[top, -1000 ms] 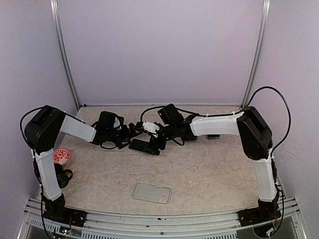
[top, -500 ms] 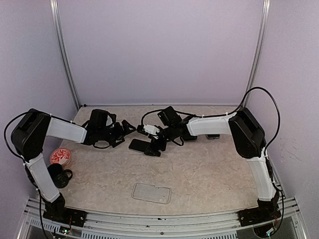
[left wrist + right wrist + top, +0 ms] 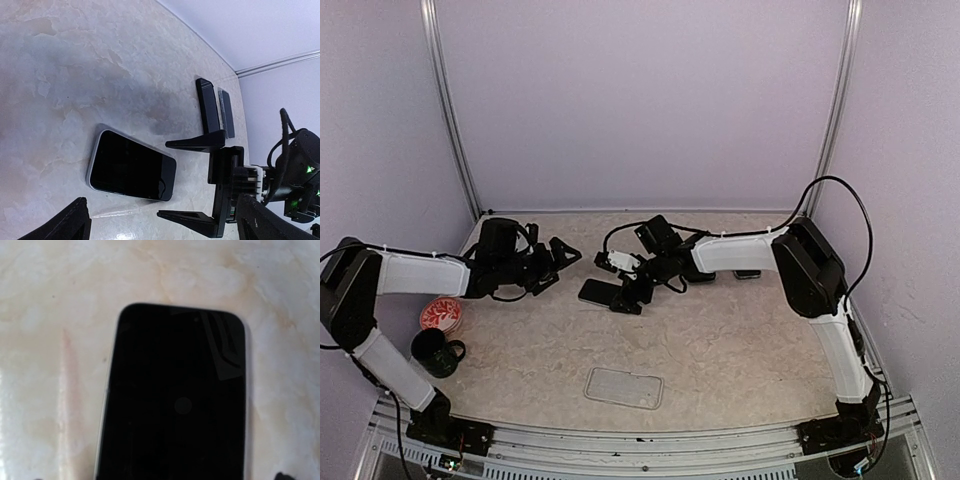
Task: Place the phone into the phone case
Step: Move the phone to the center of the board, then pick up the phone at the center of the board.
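Phone (image 3: 595, 291) screen-up, long axis left-right, right tool (image 3: 626, 293) spread over its end

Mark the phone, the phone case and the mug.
phone (image 3: 132, 167), left wrist view, middle of its dark screen.
phone case (image 3: 624, 387), top external view, centre of the clear shell.
mug (image 3: 432, 352), top external view, its black body.

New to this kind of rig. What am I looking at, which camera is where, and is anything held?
Two robot arms with two-finger grippers stand at a table. One picture looks down from above; the other two come from cameras on each wrist. The phone lies flat, screen up. The right gripper sits open at the phone's end, and the left gripper is open further left; neither holds anything. The clear phone case lies nearer the bases, a mug at left.
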You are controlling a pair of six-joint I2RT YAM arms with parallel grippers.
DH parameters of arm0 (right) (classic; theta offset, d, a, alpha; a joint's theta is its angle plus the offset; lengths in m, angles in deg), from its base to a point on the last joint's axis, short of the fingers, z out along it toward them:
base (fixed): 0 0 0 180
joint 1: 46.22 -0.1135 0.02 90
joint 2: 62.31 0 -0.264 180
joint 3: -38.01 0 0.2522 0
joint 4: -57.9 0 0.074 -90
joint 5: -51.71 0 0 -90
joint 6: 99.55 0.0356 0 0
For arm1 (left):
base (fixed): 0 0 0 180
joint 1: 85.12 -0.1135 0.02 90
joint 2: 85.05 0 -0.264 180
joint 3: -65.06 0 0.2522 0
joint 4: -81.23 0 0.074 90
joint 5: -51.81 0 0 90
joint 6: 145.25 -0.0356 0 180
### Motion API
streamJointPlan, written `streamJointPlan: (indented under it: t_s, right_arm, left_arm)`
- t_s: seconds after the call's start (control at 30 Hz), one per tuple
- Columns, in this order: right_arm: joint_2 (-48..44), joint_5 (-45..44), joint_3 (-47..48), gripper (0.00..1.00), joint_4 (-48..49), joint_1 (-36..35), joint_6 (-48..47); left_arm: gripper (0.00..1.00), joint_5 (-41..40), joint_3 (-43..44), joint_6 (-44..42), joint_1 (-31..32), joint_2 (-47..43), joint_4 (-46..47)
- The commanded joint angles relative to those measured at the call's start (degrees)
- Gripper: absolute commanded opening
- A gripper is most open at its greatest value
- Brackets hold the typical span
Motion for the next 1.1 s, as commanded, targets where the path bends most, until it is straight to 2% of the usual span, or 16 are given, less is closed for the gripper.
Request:
streamJointPlan:
  t_s: [0.0, 0.27, 0.8, 1.07]
  right_arm:
    - [2.2, -0.3, 2.3, 0.98, -2.1, 0.3, 1.1]
    - [3.6, -0.7, 3.1, 0.96, -3.6, 0.2, 1.4]
    - [3.7, -3.0, 1.8, 0.87, -4.3, 0.2, 1.2]
    - [3.9, -1.8, 2.2, 0.66, -5.6, 0.3, 0.2]
  left_arm:
    - [0.99, -1.5, -1.3, -1.2, 0.3, -4.6, -2.1]
    - [0.99, -2.8, -2.4, -2.2, 0.7, -9.5, -4.8]
    - [0.99, -2.9, -3.0, -2.2, 0.9, -12.2, -5.4]
    - [0.99, -2.9, -3.8, -2.4, 0.9, -13.0, -5.3]
